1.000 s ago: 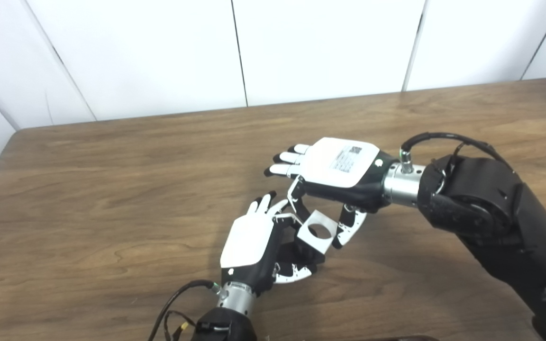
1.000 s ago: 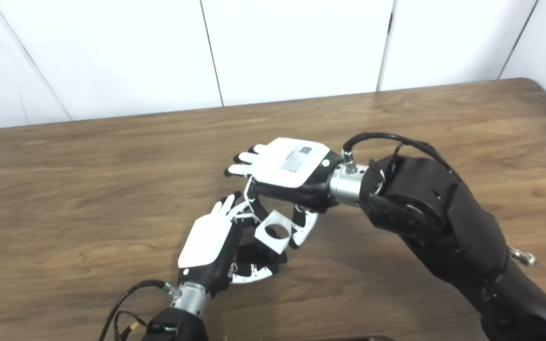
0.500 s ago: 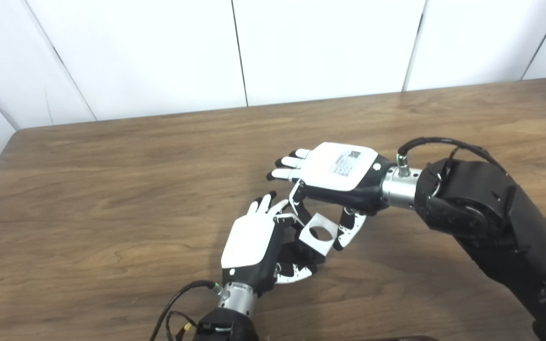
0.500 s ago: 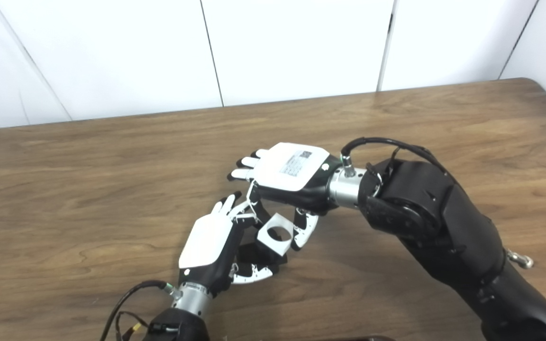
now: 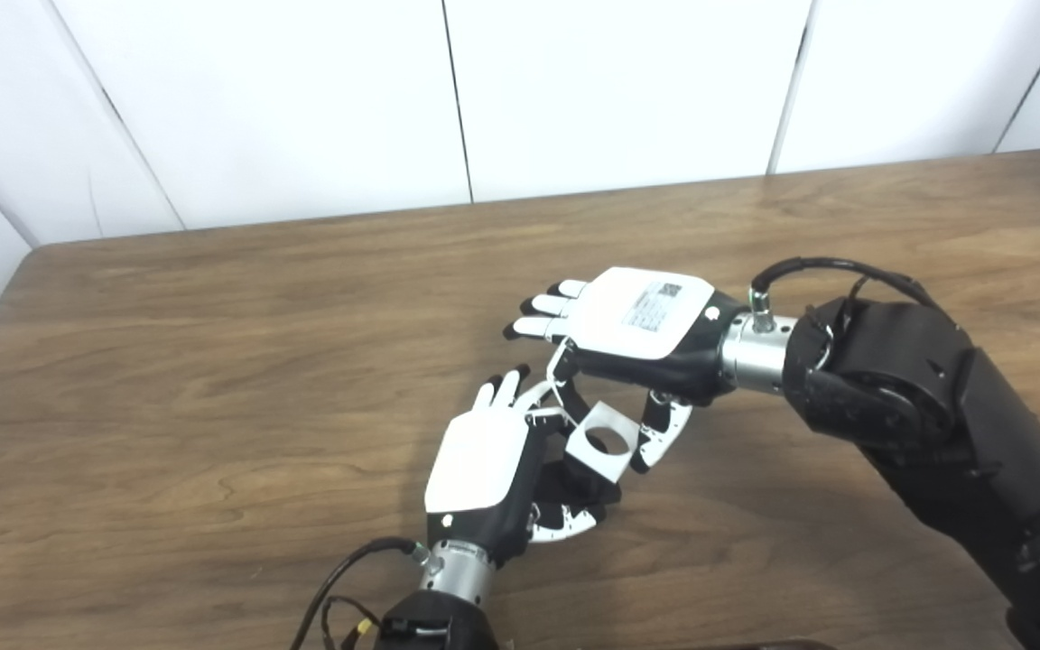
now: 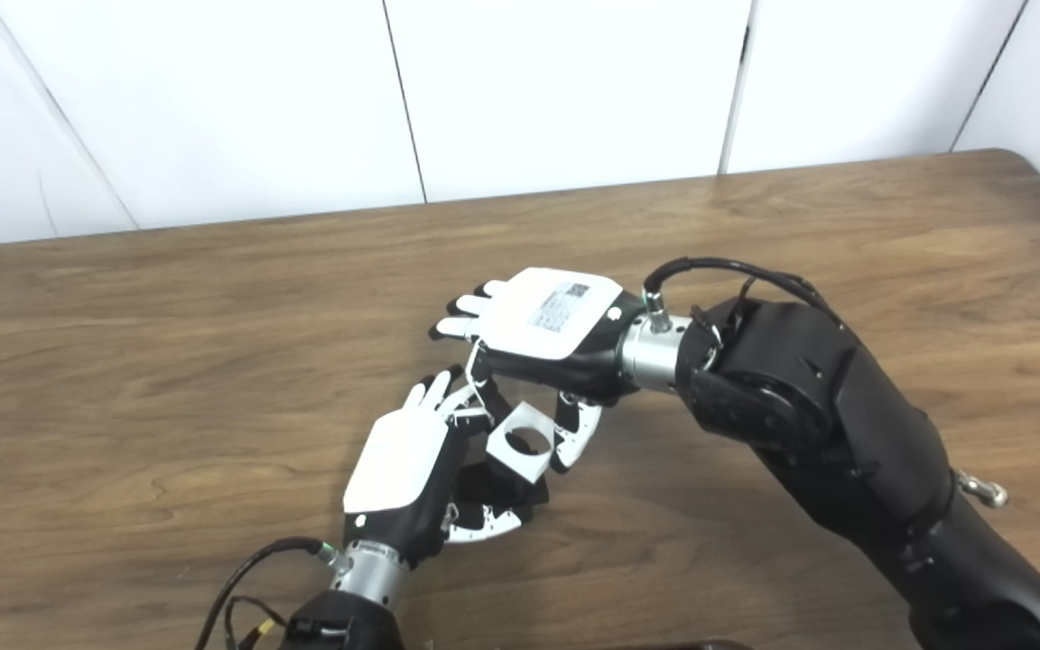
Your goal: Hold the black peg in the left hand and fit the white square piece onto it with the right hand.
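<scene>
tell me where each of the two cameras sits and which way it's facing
Left eye view: on the robot's head, looking down and forward over the brown wooden table to the white wall; both arms enter from the bottom edge, the right forearm large at right.
Right eye view: beside it, slightly to the right, same heading; the scene sits further left in the picture.
Shared: the left hand closed around a dark part, presumably the black peg, mostly hidden, and the right hand pinching the white square piece with a round hole just above it.

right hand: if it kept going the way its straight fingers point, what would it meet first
Nothing, as far as the views show. The right hand points its straight fingers left and slightly away, over bare table. The left hand lies nearer the camera, likely off that line, though depth is unclear.
</scene>
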{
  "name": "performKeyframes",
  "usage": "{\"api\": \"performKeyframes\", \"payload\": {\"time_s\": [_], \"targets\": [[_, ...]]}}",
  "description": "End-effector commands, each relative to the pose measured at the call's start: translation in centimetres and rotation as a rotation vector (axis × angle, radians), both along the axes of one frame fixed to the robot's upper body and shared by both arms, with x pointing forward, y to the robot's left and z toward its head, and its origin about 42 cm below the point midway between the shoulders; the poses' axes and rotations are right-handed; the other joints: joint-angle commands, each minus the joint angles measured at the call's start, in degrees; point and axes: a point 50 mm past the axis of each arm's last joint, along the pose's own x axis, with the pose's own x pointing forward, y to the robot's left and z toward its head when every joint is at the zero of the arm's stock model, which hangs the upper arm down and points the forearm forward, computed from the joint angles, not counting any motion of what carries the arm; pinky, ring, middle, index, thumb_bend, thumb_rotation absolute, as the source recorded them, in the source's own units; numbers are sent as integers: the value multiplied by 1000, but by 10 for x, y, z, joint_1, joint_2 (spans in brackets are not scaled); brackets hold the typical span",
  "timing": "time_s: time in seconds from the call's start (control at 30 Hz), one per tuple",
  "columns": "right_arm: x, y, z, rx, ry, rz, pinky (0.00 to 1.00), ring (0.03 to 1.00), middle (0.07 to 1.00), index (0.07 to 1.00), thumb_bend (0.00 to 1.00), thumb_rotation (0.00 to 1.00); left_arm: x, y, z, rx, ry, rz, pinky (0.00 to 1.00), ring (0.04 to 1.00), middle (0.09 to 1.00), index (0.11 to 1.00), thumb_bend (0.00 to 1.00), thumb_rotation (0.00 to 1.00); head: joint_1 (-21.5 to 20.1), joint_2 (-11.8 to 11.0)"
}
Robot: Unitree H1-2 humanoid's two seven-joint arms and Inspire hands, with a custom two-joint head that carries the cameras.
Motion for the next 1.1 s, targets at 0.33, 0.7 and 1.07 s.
{"api": "performKeyframes", "payload": {"time_s": [0.33, 0.7, 1.07], "targets": [[2, 5, 10, 11, -65, 38, 1000, 1000, 976, 493, 523, 144, -2, -11, 5, -18, -13, -7, 1000, 999, 894, 489, 522, 78, 2, 3], [1, 8, 4, 6, -53, 48, 1000, 1000, 973, 493, 523, 143, 0, -14, 5, -28, 5, -4, 1000, 1000, 896, 488, 523, 76, 4, 3], [4, 12, -3, 4, -57, 52, 1000, 1000, 977, 493, 524, 144, 1, -18, 4, -35, 10, -3, 1000, 1000, 891, 489, 522, 77, 5, 2]]}}
